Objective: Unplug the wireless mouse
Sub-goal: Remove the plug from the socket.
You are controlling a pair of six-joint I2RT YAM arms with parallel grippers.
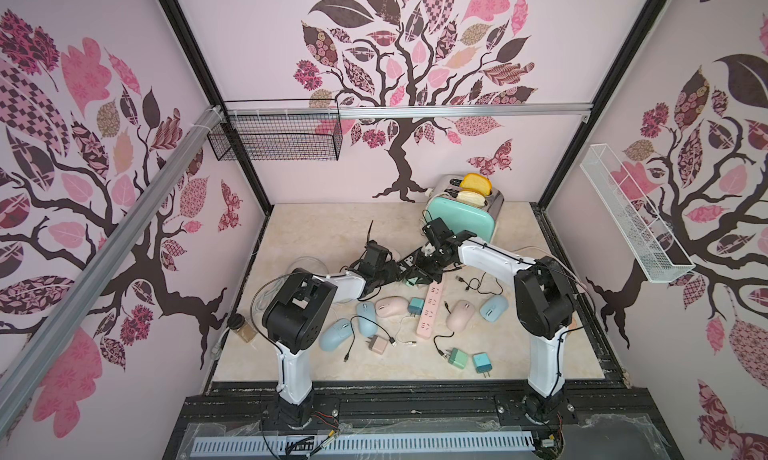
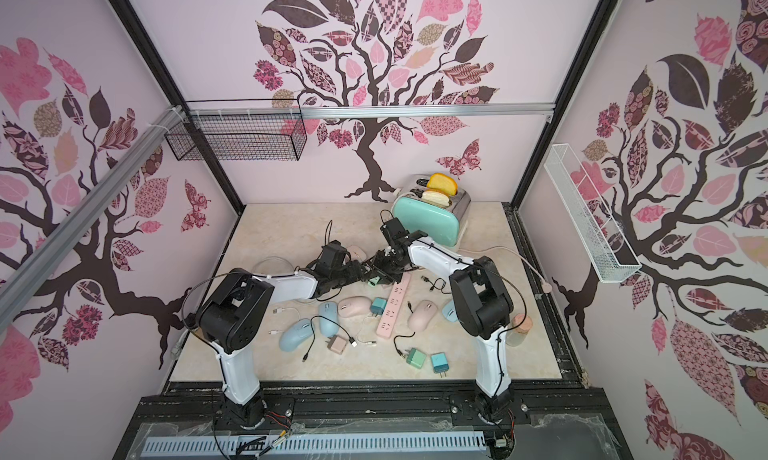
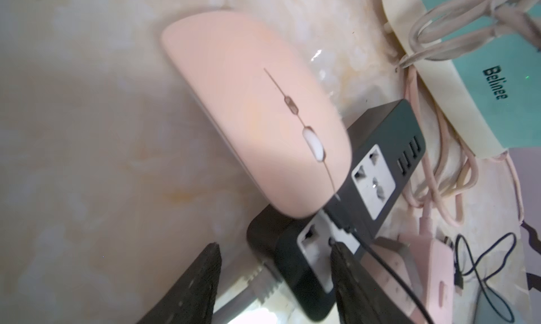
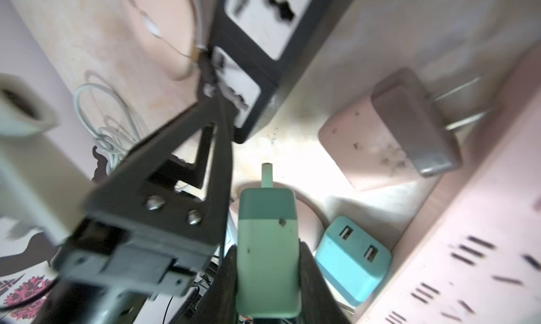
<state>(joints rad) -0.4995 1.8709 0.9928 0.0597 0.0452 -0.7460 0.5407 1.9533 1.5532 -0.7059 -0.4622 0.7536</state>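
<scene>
The wireless mouse (image 3: 251, 102), flat and pink, lies partly on a black power strip (image 3: 380, 117). A black cable (image 3: 377, 255) is plugged into the mouse's front end at its plug (image 3: 339, 217). My left gripper (image 3: 275, 249) is open just short of that end, and the cable runs past one fingertip (image 3: 339, 252). Nothing sits between its fingers. My right gripper (image 4: 268, 249) is shut on a two-tone green charger (image 4: 268, 220) close beside the left one. In both top views the two grippers meet mid-table (image 1: 405, 273), and only an edge of the mouse (image 2: 357, 252) shows.
A mint toaster (image 1: 457, 221) stands behind the grippers with a bundled pink cord. A pink power strip (image 1: 430, 312), a pink charger (image 4: 380, 138), a blue charger (image 4: 351, 258), several other mice (image 1: 390, 306) and loose cables lie toward the front.
</scene>
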